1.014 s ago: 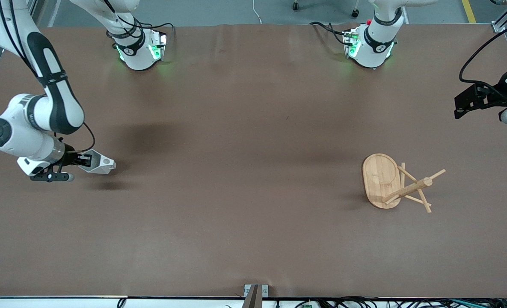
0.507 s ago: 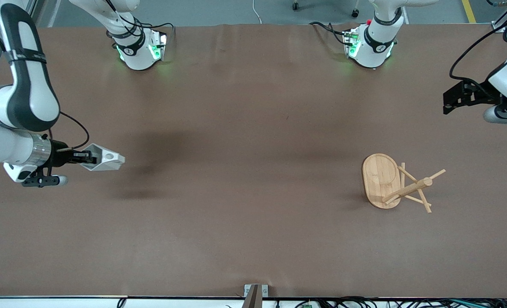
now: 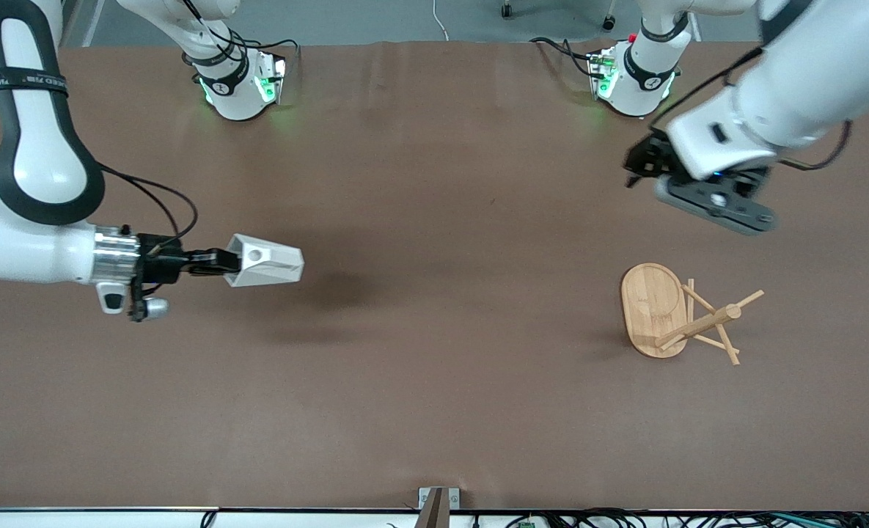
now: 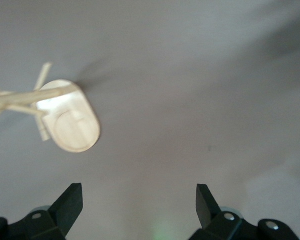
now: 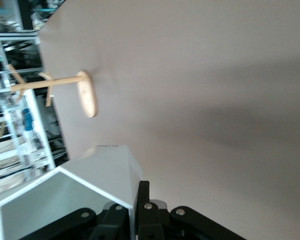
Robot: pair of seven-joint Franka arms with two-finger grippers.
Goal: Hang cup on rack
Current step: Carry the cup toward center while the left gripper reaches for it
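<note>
The bamboo mug rack (image 3: pixel 672 315) stands nearest the front camera, toward the left arm's end of the brown surface (image 3: pixel 434 411). The right gripper (image 3: pixel 214 262), clamped on the white faceted cup (image 3: pixel 267 265), carries it above the surface, well apart from the rack. It should keep the handle hole leading toward 1 peg. The left gripper (image 3: pixel 643 163), fingers apart and empty, hovers over bare surface near the rack. No readable writing.

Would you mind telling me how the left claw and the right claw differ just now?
The left claw stands open and empty, while the right claw is shut on the cup. The left hangs above bare table near the rack; the right is over its own end of the table. Both are off the table.
</note>
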